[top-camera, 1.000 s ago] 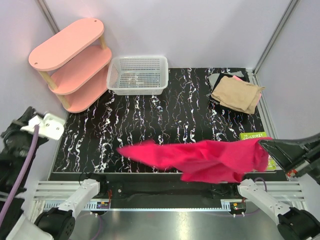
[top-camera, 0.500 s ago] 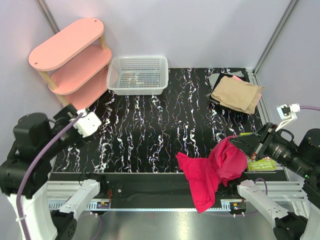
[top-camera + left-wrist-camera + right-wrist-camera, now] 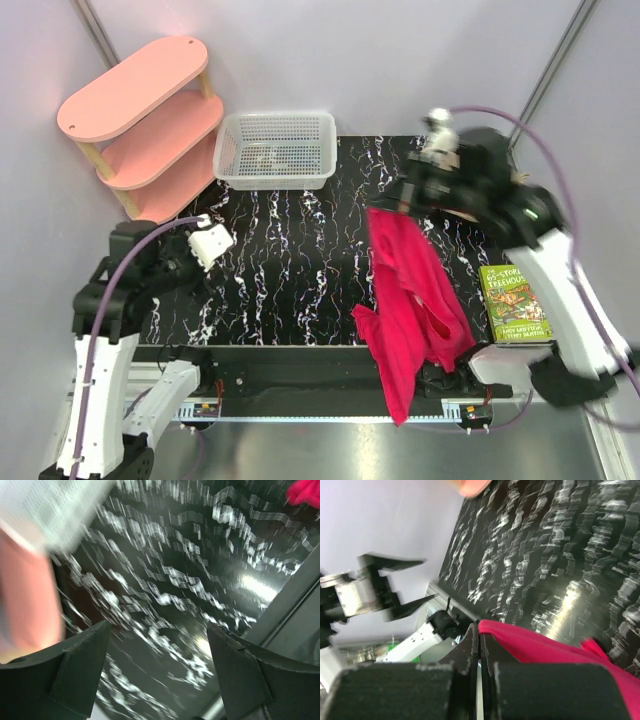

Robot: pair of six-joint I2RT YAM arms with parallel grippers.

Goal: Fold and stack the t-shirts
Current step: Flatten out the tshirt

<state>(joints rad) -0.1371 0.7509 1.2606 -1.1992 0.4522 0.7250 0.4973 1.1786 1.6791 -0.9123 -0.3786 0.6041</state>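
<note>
From above, the right gripper [image 3: 380, 207] pinches the crimson tee [image 3: 410, 300], which trails long toward 6 o'clock, with the spread, empty left gripper [image 3: 205, 245] well apart at 9 o'clock; left wrist, tee at 1 o'clock; right wrist, jaws pressed on cloth.

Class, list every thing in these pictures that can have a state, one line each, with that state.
Red t-shirt, unfolded, held up by one end, the rest trailing down.
Right claw, shut on the red t-shirt.
Left claw, open, holding nothing.
Book, closed, lying flat.
Basket, upright.
Shelf, standing upright.
</note>
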